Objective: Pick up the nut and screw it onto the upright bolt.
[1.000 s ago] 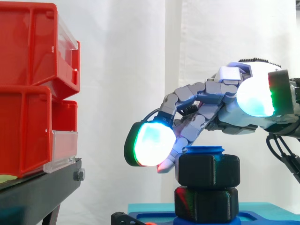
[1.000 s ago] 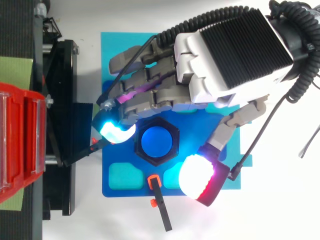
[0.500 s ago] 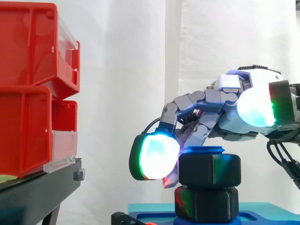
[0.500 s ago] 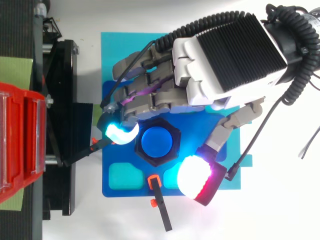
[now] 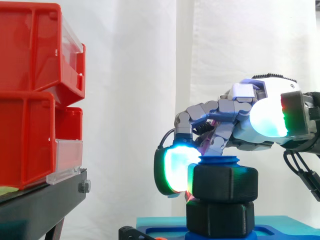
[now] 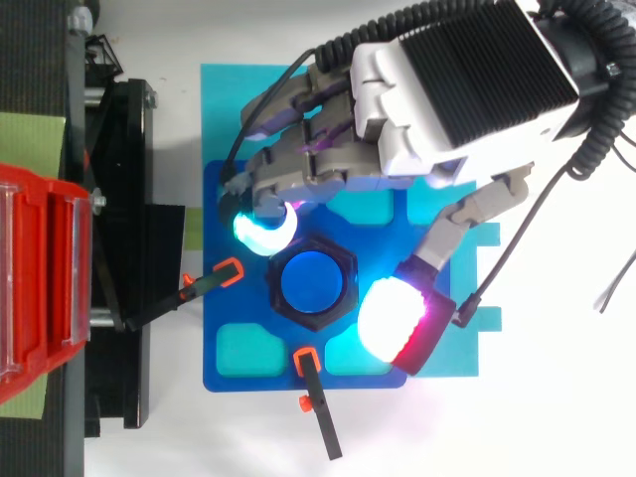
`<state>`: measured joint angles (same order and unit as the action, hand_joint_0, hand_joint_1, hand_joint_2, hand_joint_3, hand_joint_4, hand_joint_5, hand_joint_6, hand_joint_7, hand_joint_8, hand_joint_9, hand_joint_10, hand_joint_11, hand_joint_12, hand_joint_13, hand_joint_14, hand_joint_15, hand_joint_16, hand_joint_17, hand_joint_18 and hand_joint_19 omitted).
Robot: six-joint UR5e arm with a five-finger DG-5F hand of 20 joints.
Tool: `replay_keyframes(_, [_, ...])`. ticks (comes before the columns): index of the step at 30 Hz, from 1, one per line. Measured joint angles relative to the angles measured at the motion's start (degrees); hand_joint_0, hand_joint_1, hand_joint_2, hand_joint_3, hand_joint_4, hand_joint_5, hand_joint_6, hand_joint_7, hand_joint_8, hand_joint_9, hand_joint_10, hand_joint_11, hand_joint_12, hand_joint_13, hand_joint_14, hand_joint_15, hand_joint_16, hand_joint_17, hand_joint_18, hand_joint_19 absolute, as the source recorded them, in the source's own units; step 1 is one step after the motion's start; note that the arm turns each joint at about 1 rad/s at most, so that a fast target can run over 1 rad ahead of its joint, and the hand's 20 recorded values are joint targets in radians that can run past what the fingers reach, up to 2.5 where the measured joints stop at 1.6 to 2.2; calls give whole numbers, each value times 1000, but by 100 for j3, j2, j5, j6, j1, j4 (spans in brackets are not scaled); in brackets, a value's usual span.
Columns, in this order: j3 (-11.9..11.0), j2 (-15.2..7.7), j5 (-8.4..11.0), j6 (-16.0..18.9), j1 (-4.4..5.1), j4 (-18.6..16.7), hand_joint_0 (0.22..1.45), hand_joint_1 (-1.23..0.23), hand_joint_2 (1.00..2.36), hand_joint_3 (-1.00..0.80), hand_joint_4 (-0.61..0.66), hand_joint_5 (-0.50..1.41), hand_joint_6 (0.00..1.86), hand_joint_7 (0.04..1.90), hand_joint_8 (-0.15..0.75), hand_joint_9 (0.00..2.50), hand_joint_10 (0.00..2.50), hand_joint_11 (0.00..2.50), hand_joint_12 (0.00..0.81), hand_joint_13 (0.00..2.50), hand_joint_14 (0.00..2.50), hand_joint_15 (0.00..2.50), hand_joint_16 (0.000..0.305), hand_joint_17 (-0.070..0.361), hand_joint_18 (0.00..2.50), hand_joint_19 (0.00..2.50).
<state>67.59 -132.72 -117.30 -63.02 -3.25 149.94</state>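
A black hex nut (image 5: pixel 225 182) sits on the upright blue bolt (image 6: pixel 310 283), just above a second black hex piece (image 5: pixel 220 217), with the bolt's blue top showing through it. The bolt stands in a blue base plate (image 6: pixel 214 348). My hand (image 6: pixel 457 79) reaches in from the right and hangs over the nut. Its fingers curl round the nut's far and left sides. One glowing fingertip pad (image 5: pixel 175 170) lies against the nut's left face. The thumb pad (image 6: pixel 393 320) hovers by the nut's near right corner, higher than the nut in the side view.
Red bins (image 5: pixel 30 100) stand stacked on a black stand (image 5: pixel 40 200) at the left. Two black clamps with orange tips (image 6: pixel 318 407) lie at the plate's near and left edges. A white curtain hangs behind.
The glowing fingertip pad has moved right, up to the nut's left face. The thumb pad has come in closer to the nut. The hand has shifted slightly toward the far side.
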Motion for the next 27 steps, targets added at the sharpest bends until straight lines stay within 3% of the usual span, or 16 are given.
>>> replay_keyframes(6, [0, 0, -172, -7, -160, 3, 495, -338, 1000, -500, 284, -44, 505, 1206, 331, 1143, 2, 28, 320, 879, 0, 40, 36, 82, 682, 282])
replay_keyframes(16, [-9, 9, -670, -14, -494, 46, 512, -355, 1000, -500, 216, 26, 503, 1386, 337, 1425, 2, 97, 289, 1057, 2, 84, 35, 78, 884, 349])
replay_keyframes(18, [-39, 13, -707, -18, -531, 54, 509, -346, 1000, -500, 234, 11, 504, 1320, 343, 1419, 0, 106, 292, 1056, 3, 84, 35, 79, 889, 347])
replay_keyframes(21, [-130, 16, -736, -23, -560, 82, 494, -317, 1000, -500, 316, -56, 504, 943, 325, 1273, 0, 10, 306, 992, 1, 62, 38, 84, 833, 336])
replay_keyframes(27, [-577, 17, -842, -47, -563, 401, 483, -322, 1000, -500, 224, -175, 501, 577, 277, 1035, 0, 0, 294, 920, 0, 0, 38, 87, 797, 288])
